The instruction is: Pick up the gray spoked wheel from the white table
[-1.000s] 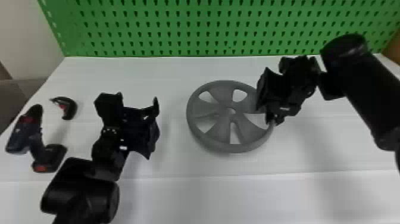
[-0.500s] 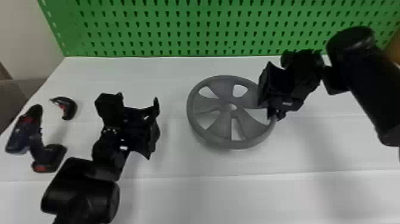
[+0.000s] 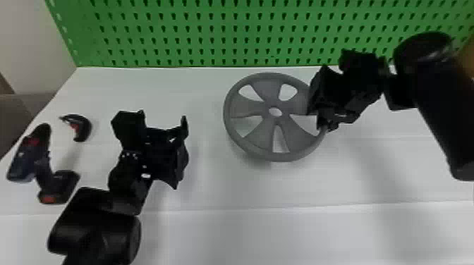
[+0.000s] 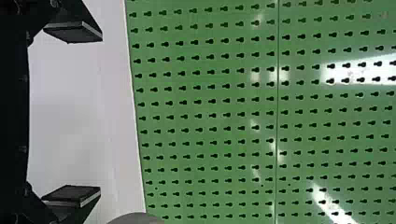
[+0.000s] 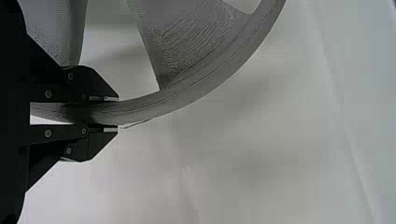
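The gray spoked wheel [image 3: 268, 141] is tilted above the white table [image 3: 218, 186], its shadow beneath it. At its right side my right gripper [image 3: 322, 123] is shut on the rim. In the right wrist view the two fingers of the right gripper [image 5: 116, 113] stand on either side of the gray wheel's rim [image 5: 187, 95]. My left gripper [image 3: 181, 155] is idle to the left of the wheel. The left gripper [image 4: 72, 114] has its fingers wide apart in the left wrist view, with nothing between them; an edge of the wheel [image 4: 135, 218] shows beyond.
At the table's left side lies a cordless drill [image 3: 44, 169], with a small black and red tool [image 3: 83, 128] just behind it. A green pegboard [image 3: 225, 33] runs along the table's back edge.
The right gripper has moved up and slightly toward the back with the wheel, whose near side was lower on the table before. The left arm has stayed where it was.
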Controlling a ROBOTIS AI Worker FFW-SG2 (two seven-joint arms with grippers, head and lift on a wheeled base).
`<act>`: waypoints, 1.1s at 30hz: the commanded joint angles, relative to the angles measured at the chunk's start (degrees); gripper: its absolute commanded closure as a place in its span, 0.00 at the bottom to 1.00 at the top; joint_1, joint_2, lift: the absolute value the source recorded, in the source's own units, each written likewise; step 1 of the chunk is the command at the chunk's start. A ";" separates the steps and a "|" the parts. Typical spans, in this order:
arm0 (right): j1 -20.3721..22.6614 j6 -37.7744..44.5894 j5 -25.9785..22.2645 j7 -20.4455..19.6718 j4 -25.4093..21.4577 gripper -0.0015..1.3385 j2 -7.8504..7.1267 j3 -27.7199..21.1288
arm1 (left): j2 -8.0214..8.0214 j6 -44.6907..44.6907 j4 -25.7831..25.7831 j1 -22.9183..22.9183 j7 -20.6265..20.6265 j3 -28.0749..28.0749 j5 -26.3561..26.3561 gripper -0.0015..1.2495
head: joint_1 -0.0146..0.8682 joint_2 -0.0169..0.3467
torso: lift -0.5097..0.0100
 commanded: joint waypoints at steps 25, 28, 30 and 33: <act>23.35 -25.22 35.65 31.24 -31.19 0.88 5.28 -7.28 | 0.00 -0.01 -2.55 1.59 0.00 2.72 0.99 0.10 | 0.89 0.14 | 0.77; 24.94 -28.91 39.96 35.11 -31.19 0.88 5.72 -7.28 | 0.00 -0.10 -2.81 1.68 0.00 2.99 0.99 0.10 | 0.89 0.14 | 0.77; 26.17 -32.25 42.42 37.57 -31.19 0.88 5.81 -7.11 | 0.00 -0.10 -2.90 1.68 0.00 3.07 0.99 0.10 | 0.89 0.14 | 0.77; 28.01 -37.44 46.03 40.29 -31.10 0.88 5.99 -7.11 | 0.00 -0.10 -3.08 1.77 0.00 3.34 1.08 0.10 | 0.89 0.14 | 0.77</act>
